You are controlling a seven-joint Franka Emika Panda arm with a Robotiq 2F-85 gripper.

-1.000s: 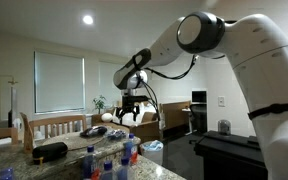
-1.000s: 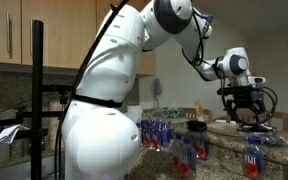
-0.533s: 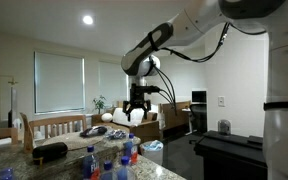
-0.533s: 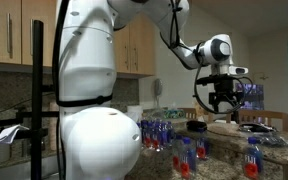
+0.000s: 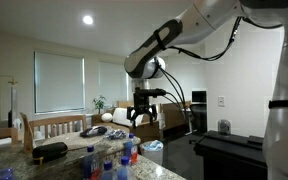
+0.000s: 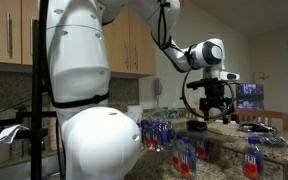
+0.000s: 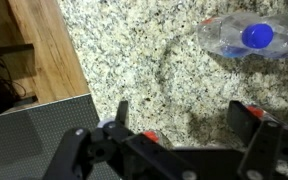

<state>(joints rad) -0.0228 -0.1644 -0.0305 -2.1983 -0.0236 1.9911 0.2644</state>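
Observation:
My gripper (image 5: pixel 144 116) hangs in the air above the granite counter (image 7: pixel 144 60), open and empty; it also shows in an exterior view (image 6: pixel 215 108). In the wrist view the two fingers (image 7: pixel 184 118) are spread wide over bare speckled granite. Clear plastic water bottles with blue caps (image 7: pixel 250 38) lie at the top right of the wrist view, apart from the fingers. Several more blue-capped bottles (image 5: pixel 112 166) stand on the counter below the gripper, and several with red labels (image 6: pixel 162 132) stand beside the arm's base.
A black object (image 5: pixel 50 151) lies on the counter at the left. A wooden floor strip (image 7: pixel 46 45) and a dark mat (image 7: pixel 34 130) lie past the counter's edge. A black appliance (image 5: pixel 234 152) stands at the right. Wooden cabinets (image 6: pixel 134 45) hang behind the arm.
The arm has swung across the scene; the gripper moved sideways over the counter and a little higher. It stays open and empty.

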